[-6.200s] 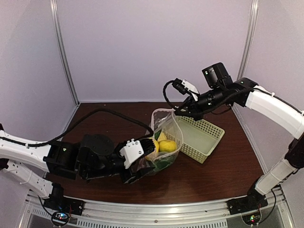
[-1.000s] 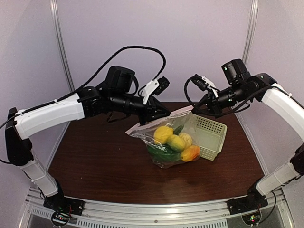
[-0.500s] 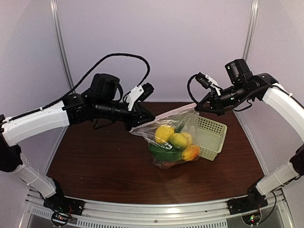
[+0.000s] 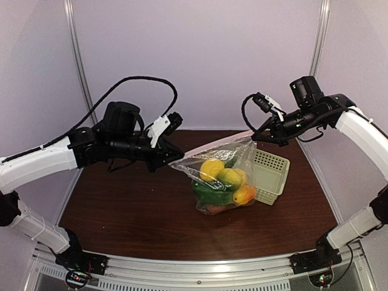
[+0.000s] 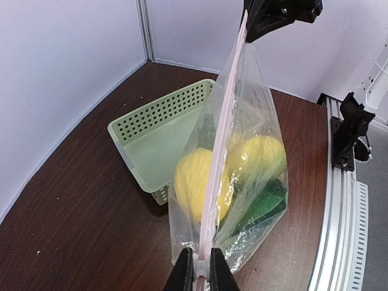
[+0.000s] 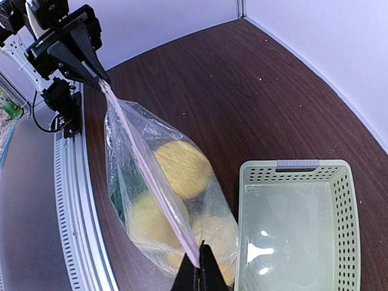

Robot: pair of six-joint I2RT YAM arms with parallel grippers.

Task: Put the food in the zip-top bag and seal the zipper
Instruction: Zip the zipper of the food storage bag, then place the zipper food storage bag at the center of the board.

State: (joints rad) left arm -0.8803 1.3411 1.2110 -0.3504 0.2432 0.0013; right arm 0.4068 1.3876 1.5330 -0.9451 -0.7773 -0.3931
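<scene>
Over the last second the left arm (image 4: 54,160) had drawn back toward its own side and sunk lower, pulling the bag's mouth out into a straight line. Nearest us lay the dark brown surface (image 4: 133,212). Over its middle hung the zip-top bag (image 4: 239,151), its bottom at or just above the wood; we could not tell which. Inside it sat the food (image 4: 221,182): a yellow lemon (image 4: 210,170) on top, a dark green vegetable (image 4: 209,195) beneath and an orange piece (image 4: 244,195) low on the right. Along the top ran the zipper (image 5: 223,136), taut and seen from the wrists as one narrow pale strip. The left jaws were clenched on its left end and the right jaws pinched its right end. Just beside the bag, to the right and slightly behind, stood the pale green basket (image 4: 273,189). Farthest back, the right arm (image 4: 357,127) reached in from its side.
</scene>
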